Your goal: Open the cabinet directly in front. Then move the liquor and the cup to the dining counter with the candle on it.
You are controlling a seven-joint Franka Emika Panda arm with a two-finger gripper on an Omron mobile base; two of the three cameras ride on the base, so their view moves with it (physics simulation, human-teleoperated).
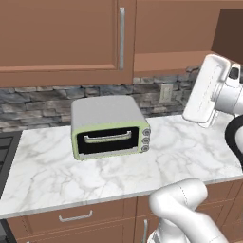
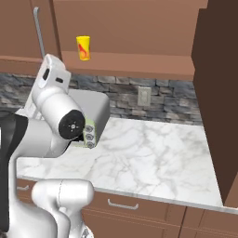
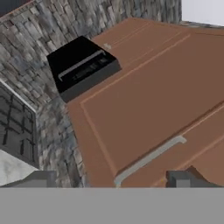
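The cabinet (image 1: 66, 38) hangs above the marble desk (image 1: 190, 152), its left door shut with a vertical silver bar handle (image 1: 122, 38) near the door's right edge. In the right base view the right door (image 2: 216, 93) stands swung out toward the camera at 3 o'clock, edge-on and dark, and the open bay shows the bottom board of the cabinet. On that board stands the cup (image 2: 83, 48), yellow with a red-orange mark, upright, at about 11 o'clock in that view, just right of the handle of the shut door.

The hand (image 3: 111, 180) is seen through its own camera: its two dark fingertips (image 3: 41, 178) rise at the bottom edge, set wide apart with nothing between them, so the hand is spread and holds nothing. Straight ahead of it lies the shut door's flat wood panel, with the silver handle running diagonally from 6 o'clock toward 3 o'clock between the tips, near but whether touching cannot be told. A black microwave sits at 11 o'clock against the stone backsplash (image 3: 39, 30).

On the desk a pale green toaster oven (image 1: 110, 126) stands below the shut door. The white arm rises at 3 o'clock in the left base view, its wrist raised to about the level of the cabinet's bottom edge. From the wrist, the cup stands up and to the right.
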